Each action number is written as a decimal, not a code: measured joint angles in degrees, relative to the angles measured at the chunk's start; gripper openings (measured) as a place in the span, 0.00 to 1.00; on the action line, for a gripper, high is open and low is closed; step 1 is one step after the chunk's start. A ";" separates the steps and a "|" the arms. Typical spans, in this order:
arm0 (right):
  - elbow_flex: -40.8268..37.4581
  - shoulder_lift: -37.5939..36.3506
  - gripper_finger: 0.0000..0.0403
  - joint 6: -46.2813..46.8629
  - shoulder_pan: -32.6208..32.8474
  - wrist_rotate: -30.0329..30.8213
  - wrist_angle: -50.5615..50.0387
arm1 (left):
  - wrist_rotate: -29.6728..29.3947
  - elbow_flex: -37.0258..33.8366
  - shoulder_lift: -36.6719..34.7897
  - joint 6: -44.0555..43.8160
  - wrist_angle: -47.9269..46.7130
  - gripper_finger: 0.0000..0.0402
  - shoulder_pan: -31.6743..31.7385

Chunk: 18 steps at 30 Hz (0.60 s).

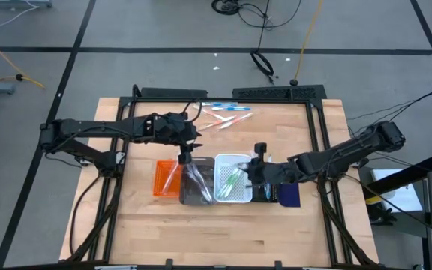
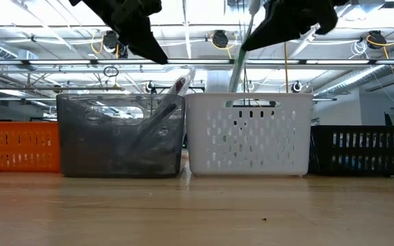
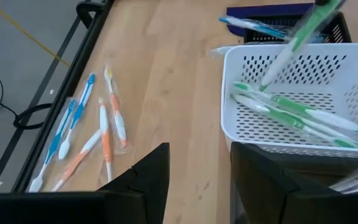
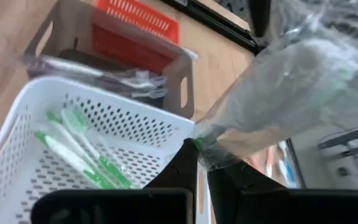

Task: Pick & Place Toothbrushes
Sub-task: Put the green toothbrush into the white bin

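Observation:
Several green toothbrushes (image 3: pixel 303 115) lie in the white tray (image 1: pixel 233 180). My right gripper (image 4: pixel 197 155) hangs over this tray, shut on one more green toothbrush (image 2: pixel 240 58) in a clear wrapper. My left gripper (image 3: pixel 199 174) is open over the grey tray (image 2: pixel 118 137) and holds nothing. In that tray a clear-wrapped toothbrush (image 2: pixel 173 92) leans on the wall. Blue and orange toothbrushes (image 3: pixel 86 134) lie loose on the table near its far edge (image 1: pixel 225 114). My right gripper pinches the wrapped green toothbrush between its two fingers, near the middle, coming from above. The toothbrush slants above and below the fingers, and its lower end (image 3: pixel 267 78) reaches down inside the white tray. Whether it touches the tray floor I cannot tell.
The trays stand in a row across the table's middle: orange (image 1: pixel 165 178), grey, white, black (image 2: pixel 361 150) and navy (image 1: pixel 289 195). A blue toothbrush (image 3: pixel 253 26) lies by the navy tray. Bare wood runs along the near edge (image 1: pixel 223 232).

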 joint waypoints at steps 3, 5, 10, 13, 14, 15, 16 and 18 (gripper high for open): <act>-0.04 1.22 0.02 -0.74 0.92 0.20 0.34 | 0.00 0.00 0.00 -0.37 0.00 0.42 0.00; 0.02 2.05 0.02 -0.64 0.88 0.62 1.47 | 0.00 0.00 0.00 -0.50 0.04 0.42 0.00; 0.00 4.05 0.02 -0.63 0.80 0.51 1.55 | 0.00 -0.02 0.00 -0.55 0.03 0.42 0.00; -0.01 4.97 0.05 -1.08 0.49 0.26 2.61 | 0.00 -0.04 0.00 -0.56 0.03 0.42 0.00; -0.02 5.19 0.07 -1.24 0.49 0.25 2.70 | 0.00 -0.04 0.00 -0.57 0.05 0.42 0.00; -0.02 5.34 0.09 -1.29 0.44 0.25 3.12 | 0.00 -0.04 0.00 -0.59 0.05 0.42 0.00; -0.02 5.36 0.12 -1.27 0.38 0.29 3.35 | 0.00 -0.04 0.00 -0.65 0.04 0.42 0.00; -0.02 5.36 0.17 -1.25 0.38 0.12 3.26 | -0.01 -0.04 0.00 -0.70 0.05 0.42 0.00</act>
